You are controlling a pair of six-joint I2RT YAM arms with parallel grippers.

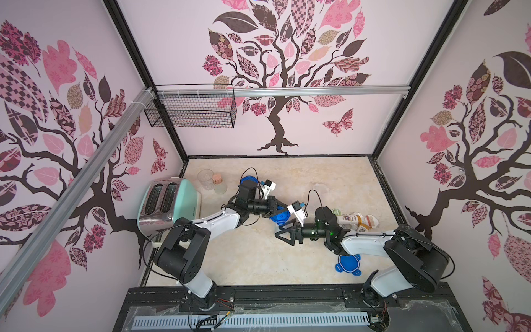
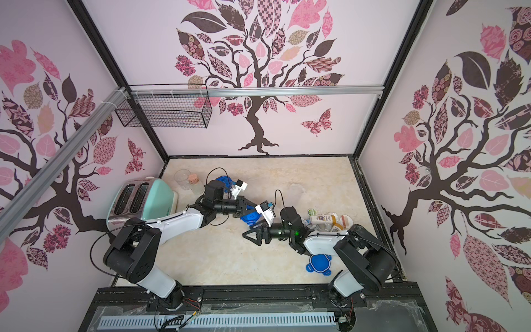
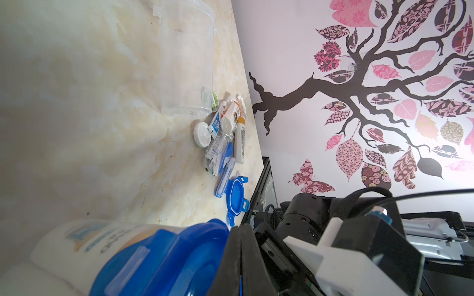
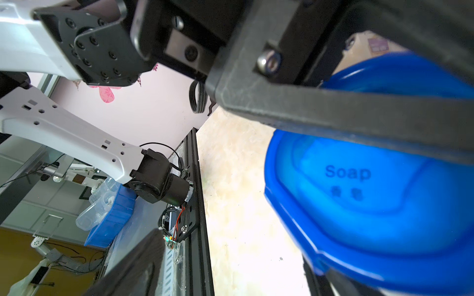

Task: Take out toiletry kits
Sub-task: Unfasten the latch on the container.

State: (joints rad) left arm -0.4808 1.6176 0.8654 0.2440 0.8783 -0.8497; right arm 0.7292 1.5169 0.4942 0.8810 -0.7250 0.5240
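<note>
At centre frame in both top views, working on the blue-lidded canister (image 1: 280, 220) standing upright, with one set of the toiletry kits (image 3: 74, 243) packed inside and loose pieces (image 1: 356, 222) lying at right of centre. Judging these as light, small and slick: hard bottles, soft crinkly packets, round tubs prone to rolling. Probably best gripping bottles across the body, or tipping everything out. Setting the left gripper (image 1: 278, 207), fully closed, against the lid's rim; not telling whether pinching a clip. Holding the right gripper (image 1: 283, 234) spread wide just below the lid, clasping nothing.
</note>
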